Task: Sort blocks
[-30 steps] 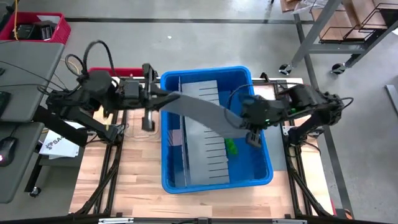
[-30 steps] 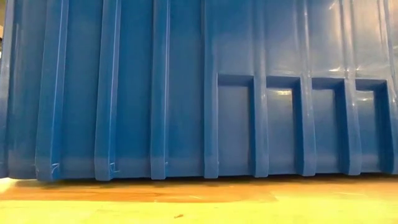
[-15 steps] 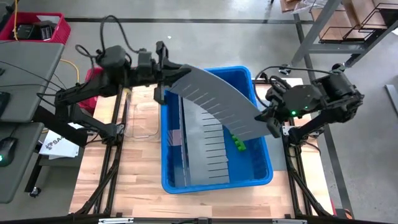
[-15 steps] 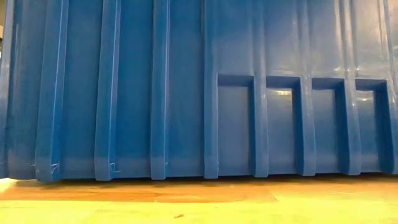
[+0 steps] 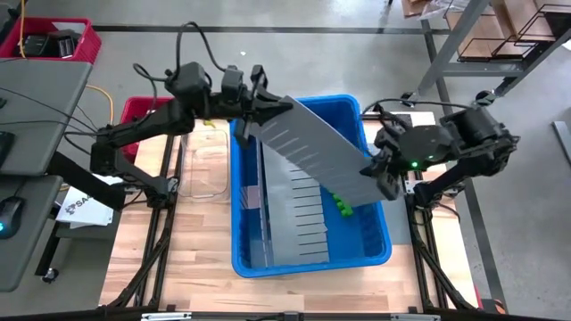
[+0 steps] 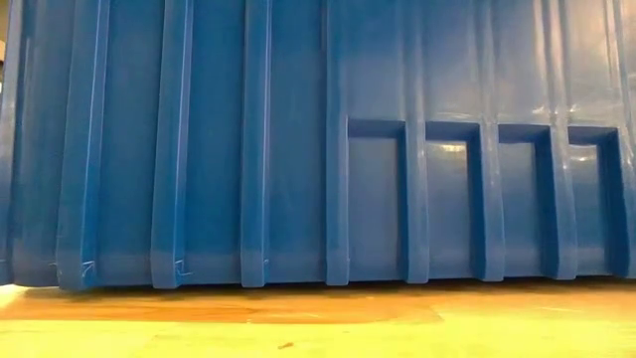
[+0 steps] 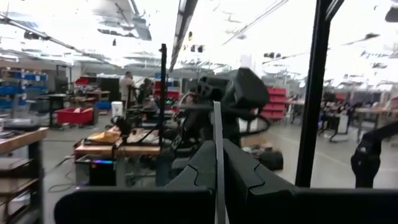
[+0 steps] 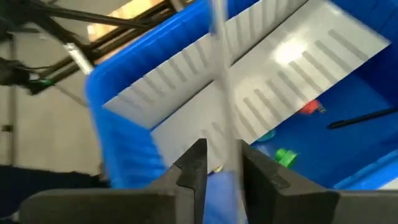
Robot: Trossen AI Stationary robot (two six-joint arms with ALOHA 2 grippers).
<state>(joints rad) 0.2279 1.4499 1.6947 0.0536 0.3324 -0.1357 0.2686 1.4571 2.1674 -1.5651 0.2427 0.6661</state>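
Blue bin (image 5: 375, 250): on wooden counter (image 5: 196, 267), grey slotted panels inside.
Blocks (image 5: 340, 207): green, lying on bin floor, right side.
Divider panel (image 5: 312, 147): lifted aslant over bin, likely to uncover blocks.
Right end effector (image 5: 382, 169): fingers slightly apart around panel's edge.
Left end effector (image 5: 259, 105): closed on panel's far end.
Writing: paper (image 5: 82, 207) by counter, print unreadable.

A pale wooden plank tabletop (image 5: 205, 259) stands on a smooth grey concrete floor (image 5: 268, 62) crossed by a dark tape line, with a red plastic crate (image 5: 53, 40) at one corner and a grey metal wheeled rack (image 5: 486, 45) holding brown boxes at another. A grey desk (image 5: 31, 178) sits alongside the table. Beyond lies a bright hall with ceiling light strips (image 7: 186, 15), cluttered workbenches (image 7: 118, 146) and red storage bins (image 7: 73, 116).
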